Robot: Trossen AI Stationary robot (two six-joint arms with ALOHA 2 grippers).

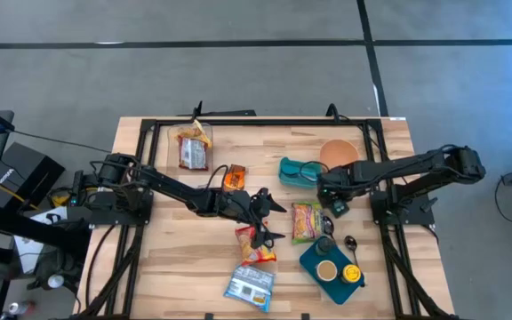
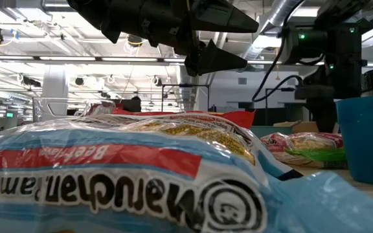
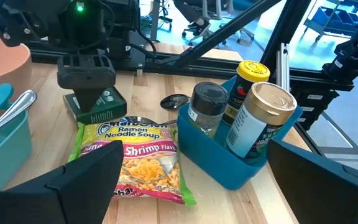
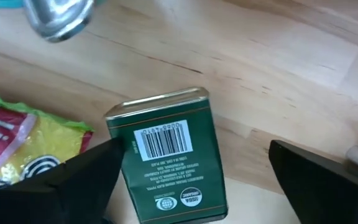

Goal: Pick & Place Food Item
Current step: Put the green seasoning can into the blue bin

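wooden table (image 1: 167, 258) under you. your right gripper (image 4: 188, 171) hangs wide open straight above the green tin (image 4: 166, 158), not touching. left gripper (image 1: 269, 218) open too.

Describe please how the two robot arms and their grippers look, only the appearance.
Both arms are black, built of jointed segments, with black cables along them. The left gripper has two dark, wedge-shaped pointed fingers. The right gripper is a blocky black unit; a small green light glows on its wrist.
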